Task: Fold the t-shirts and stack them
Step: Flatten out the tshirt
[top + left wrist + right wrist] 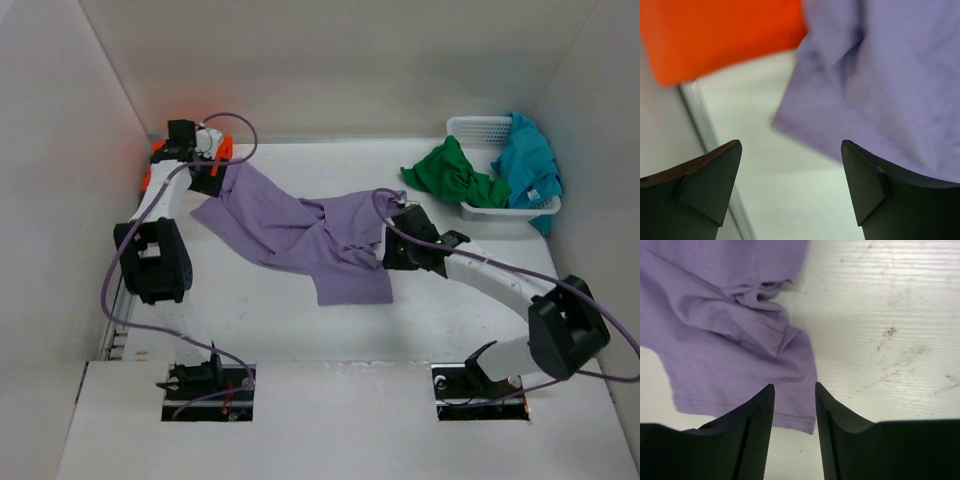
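White table (pixel 300 330) | lavender t-shirt (pixel 300 235) spread centre | left gripper (pixel 790 150) jaws wide apart, far left | right gripper (pixel 795 390) narrowly apart, seemingly unclamped, at shirt's right edge

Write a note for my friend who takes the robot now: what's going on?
Left gripper: open, empty, over the purple shirt's far-left edge.
Right gripper: slightly open, empty, over its right edge.
Orange shirt: far-left corner, mostly hidden.
Green shirt and teal shirt: draped on the basket.
Done: orange shirt folded.
Left: fold the other three and stack all four.
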